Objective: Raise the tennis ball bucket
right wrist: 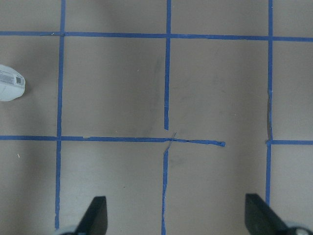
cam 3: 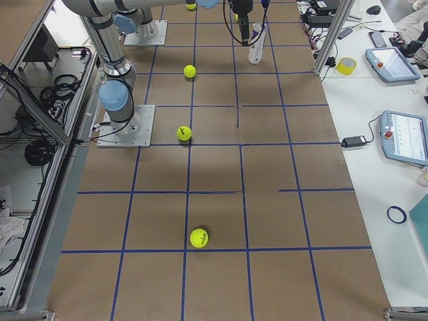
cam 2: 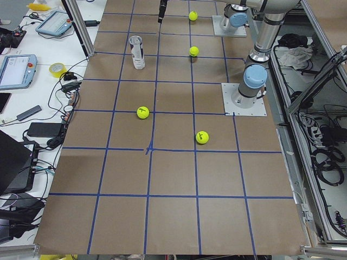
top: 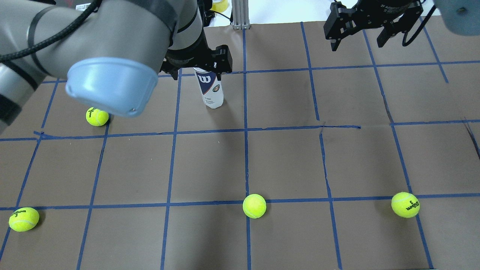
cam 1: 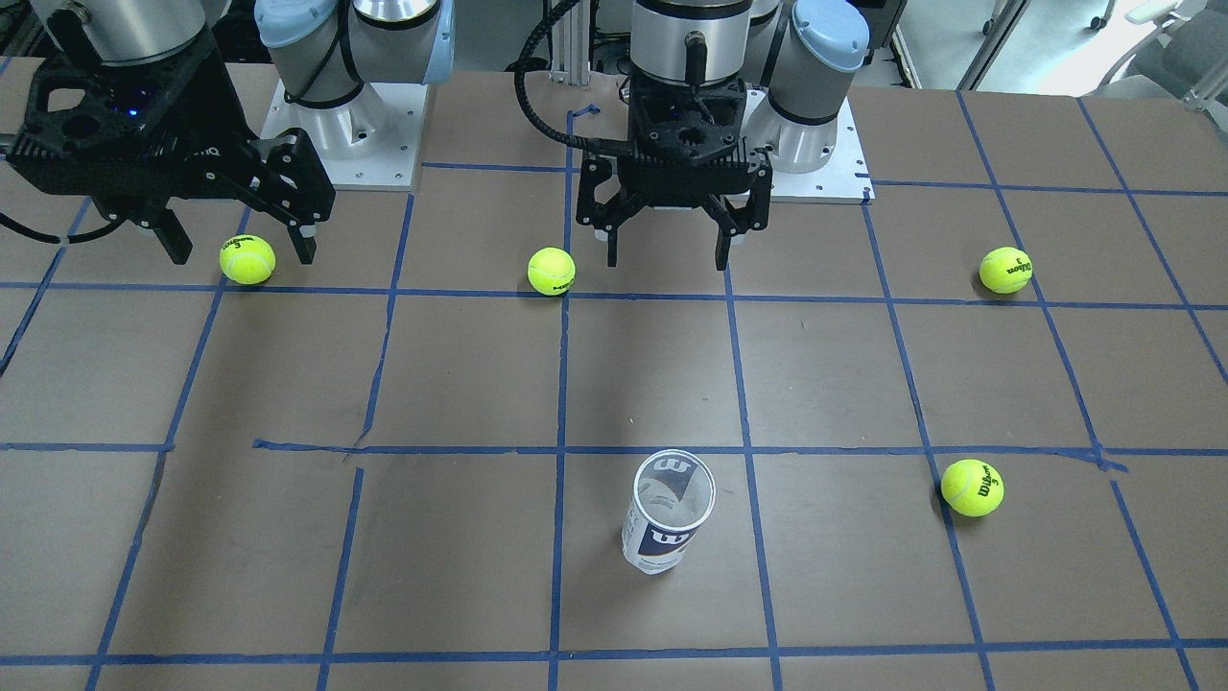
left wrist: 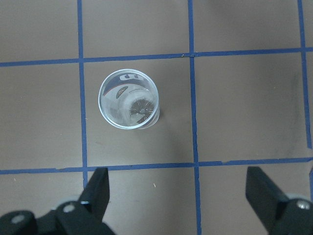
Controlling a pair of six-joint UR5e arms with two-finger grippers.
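The tennis ball bucket (cam 1: 669, 513) stands upright and open-topped on the brown table; it is a clear tube with a white and navy "W" label. It also shows in the overhead view (top: 210, 88). In the left wrist view I look straight down into the bucket (left wrist: 129, 105). My left gripper (left wrist: 177, 178) is open and empty, high above the bucket and a little to one side (top: 197, 68). My right gripper (top: 358, 45) is open and empty, well away from it; in its wrist view only the bucket's base (right wrist: 10, 83) shows at the left edge.
Several yellow-green tennis balls lie loose on the table, among them one (top: 97, 116) near the bucket, one (top: 254, 206) and one (top: 405, 204). Blue tape lines grid the table. Tablets and cables lie on the side bench (cam 3: 401, 134).
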